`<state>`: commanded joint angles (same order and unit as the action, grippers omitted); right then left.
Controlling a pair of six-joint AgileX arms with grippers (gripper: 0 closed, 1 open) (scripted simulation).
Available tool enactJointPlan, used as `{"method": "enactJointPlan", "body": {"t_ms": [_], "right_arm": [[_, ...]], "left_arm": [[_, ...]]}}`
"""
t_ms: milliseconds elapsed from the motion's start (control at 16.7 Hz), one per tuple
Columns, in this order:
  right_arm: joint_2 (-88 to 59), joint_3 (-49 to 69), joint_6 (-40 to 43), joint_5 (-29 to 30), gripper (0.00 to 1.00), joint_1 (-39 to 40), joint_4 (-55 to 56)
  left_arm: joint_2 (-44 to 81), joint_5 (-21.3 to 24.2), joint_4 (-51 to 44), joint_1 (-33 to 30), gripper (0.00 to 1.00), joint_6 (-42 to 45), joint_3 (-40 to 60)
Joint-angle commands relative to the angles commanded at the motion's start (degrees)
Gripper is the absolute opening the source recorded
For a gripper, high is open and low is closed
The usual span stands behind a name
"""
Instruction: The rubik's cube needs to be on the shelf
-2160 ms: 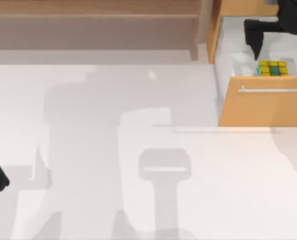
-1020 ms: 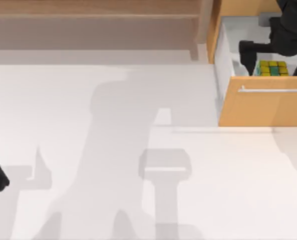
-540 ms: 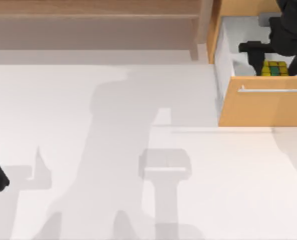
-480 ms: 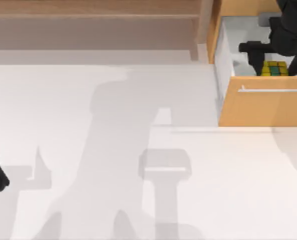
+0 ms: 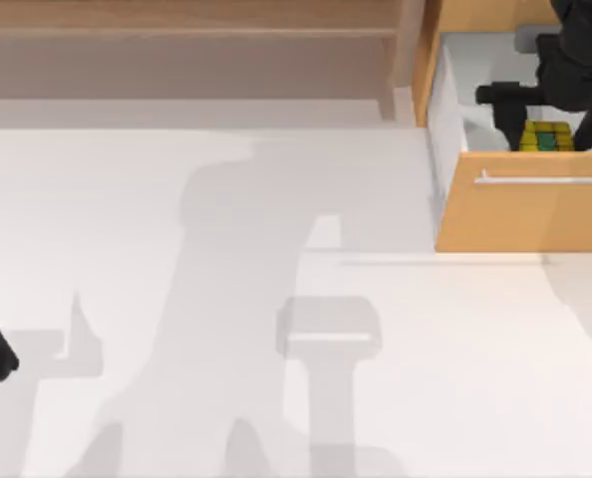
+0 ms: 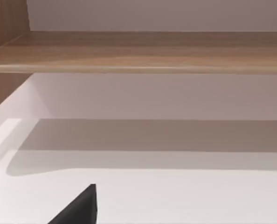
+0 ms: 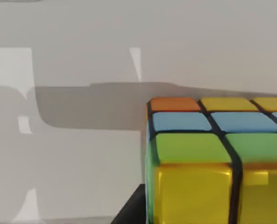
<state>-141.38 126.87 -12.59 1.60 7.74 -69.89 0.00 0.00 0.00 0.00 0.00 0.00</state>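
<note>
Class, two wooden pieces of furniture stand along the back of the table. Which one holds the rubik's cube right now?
The orange-wood drawer cabinet at the right: the rubik's cube lies in its open drawer, under the right gripper. The long shelf is light brown.

This is a rendered simulation workspace, not a lived-in room: a plain, flat white tabletop point(image 5: 226, 378) with soft shadows, a long low light-brown wooden shelf point(image 5: 186, 20) along its far edge, and an orange-wood drawer cabinet with a silver bar handle point(image 5: 535, 214) at the right, its white-lined drawer pulled open.
</note>
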Motion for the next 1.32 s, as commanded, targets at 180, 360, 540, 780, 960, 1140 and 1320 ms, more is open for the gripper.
{"method": "enactJointPlan", "body": {"t_ms": [180, 360, 540, 780, 960, 1140, 1320], "right_arm": [[0.0, 0.0, 0.0, 0.0, 0.0, 0.0, 0.0], [0.1, -0.1, -0.1, 0.1, 0.0, 0.0, -0.1], [3.4, -2.3, -1.6, 2.3, 0.0, 0.7, -3.4], [11.9, -0.5, -4.6, 5.2, 0.0, 5.3, -7.4], [15.7, 2.9, -5.0, 4.1, 0.0, 9.3, -7.7], [14.5, 4.7, -5.0, 1.8, 0.0, 8.1, -8.5], [8.6, 5.4, -4.1, 0.8, 0.0, 3.1, -10.0]], "left_arm": [[0.0, 0.0, 0.0, 0.0, 1.0, 0.0, 0.0], [0.0, 0.0, 0.0, 0.0, 1.0, 0.0, 0.0], [0.0, 0.0, 0.0, 0.0, 1.0, 0.0, 0.0], [0.0, 0.0, 0.0, 0.0, 1.0, 0.0, 0.0], [0.0, 0.0, 0.0, 0.0, 1.0, 0.0, 0.0], [0.0, 0.0, 0.0, 0.0, 1.0, 0.0, 0.0], [0.0, 0.0, 0.0, 0.0, 1.0, 0.0, 0.0]]}}
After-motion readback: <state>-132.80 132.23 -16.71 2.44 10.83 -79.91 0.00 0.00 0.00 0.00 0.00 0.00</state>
